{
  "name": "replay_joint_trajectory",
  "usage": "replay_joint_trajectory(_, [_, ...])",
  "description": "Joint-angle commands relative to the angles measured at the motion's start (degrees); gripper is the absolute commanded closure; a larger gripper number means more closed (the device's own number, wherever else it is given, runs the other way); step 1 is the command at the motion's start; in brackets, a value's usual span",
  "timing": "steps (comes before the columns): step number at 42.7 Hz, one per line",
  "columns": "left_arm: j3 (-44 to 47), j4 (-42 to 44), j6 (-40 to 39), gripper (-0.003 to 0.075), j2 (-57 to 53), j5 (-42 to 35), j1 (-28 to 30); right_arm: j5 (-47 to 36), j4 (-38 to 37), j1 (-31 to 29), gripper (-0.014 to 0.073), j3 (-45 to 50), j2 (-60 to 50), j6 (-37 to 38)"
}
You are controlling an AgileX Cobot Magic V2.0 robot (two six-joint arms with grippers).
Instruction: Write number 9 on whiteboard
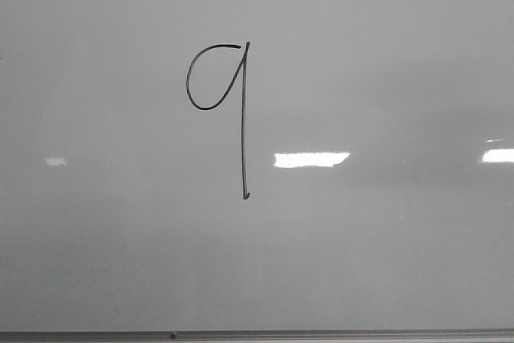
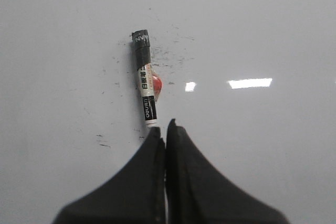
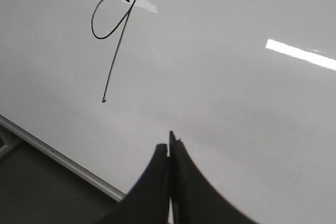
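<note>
A black hand-drawn number 9 (image 1: 227, 102) stands on the whiteboard (image 1: 385, 247), left of the middle of the front view; it also shows in the right wrist view (image 3: 111, 35). No gripper shows in the front view. My left gripper (image 2: 164, 131) is shut and empty above the board. A capped marker (image 2: 145, 85) with a black cap and a white label lies on the board (image 2: 262, 35) just beyond its fingertips, apart from them. My right gripper (image 3: 169, 145) is shut and empty over the board (image 3: 241, 108), near its framed edge.
The board's grey metal frame (image 1: 321, 333) runs along the near edge, and shows in the right wrist view (image 3: 58, 156) with a dark surface (image 3: 37, 192) beyond it. Small black marker specks (image 2: 170, 51) dot the board around the marker.
</note>
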Motion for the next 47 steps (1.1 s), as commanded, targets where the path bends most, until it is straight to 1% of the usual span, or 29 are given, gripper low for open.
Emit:
replay_joint_trajectory(1, [0.0,-0.4,-0.7,0.0739,-1.2,-5.2,0.0,-3.1,1.7,-0.2,0.0664,-1.4,0.1,-0.2])
replay_joint_trajectory(10, [0.0,-0.4,-0.7,0.0739,-1.2,-5.2,0.0,-3.7,1.4,-0.2,0.0664,-1.4,0.1,-0.2])
replay_joint_trajectory(13, [0.0,-0.4,-0.7,0.0739,-1.2,-5.2,0.0,-4.9,0.2,-0.2,0.0664,-1.2,-0.1,0.3])
replay_joint_trajectory(14, [0.0,-0.4,-0.7,0.0739,-1.2,-5.2,0.0,-5.5,-1.2,-0.2,0.0664,-1.0,-0.2,1.5])
replay_joint_trajectory(16, [0.0,-0.4,-0.7,0.0739,-1.2,-5.2,0.0,-7.2,-4.6,-0.2,0.0664,-0.7,-0.6,5.1])
replay_joint_trajectory(19, [0.0,-0.4,-0.7,0.0739,-1.2,-5.2,0.0,-10.4,-12.4,-0.2,0.0664,0.3,-1.6,14.7])
replay_joint_trajectory(20, [0.0,-0.4,-0.7,0.0739,-1.2,-5.2,0.0,-11.4,-16.1,-0.2,0.0664,0.8,-2.2,19.1])
replay_joint_trajectory(24, [0.0,-0.4,-0.7,0.0739,-1.2,-5.2,0.0,-15.8,-28.1,-0.3,0.0664,3.1,-4.2,32.2])
replay_joint_trajectory(28, [0.0,-0.4,-0.7,0.0739,-1.2,-5.2,0.0,-19.6,-36.7,-1.4,0.0664,6.2,-7.2,41.1])
replay_joint_trajectory(30, [0.0,-0.4,-0.7,0.0739,-1.2,-5.2,0.0,-20.9,-38.5,-2.5,0.0664,8.2,-9.2,43.5])
replay_joint_trajectory(33, [0.0,-0.4,-0.7,0.0739,-1.2,-5.2,0.0,-22.0,-39.5,-4.7,0.0664,10.7,-11.9,45.1])
replay_joint_trajectory(37, [0.0,-0.4,-0.7,0.0739,-1.2,-5.2,0.0,-21.7,-39.5,-7.4,0.0664,14.5,-16.0,45.2])
replay_joint_trajectory(42, [0.0,-0.4,-0.7,0.0739,-1.2,-5.2,0.0,-21.4,-39.5,-9.7,0.0664,19.1,-20.7,45.3])
replay_joint_trajectory(47, [0.0,-0.4,-0.7,0.0739,-1.2,-5.2,0.0,-21.0,-39.5,-11.0,0.0664,22.7,-25.1,47.0])
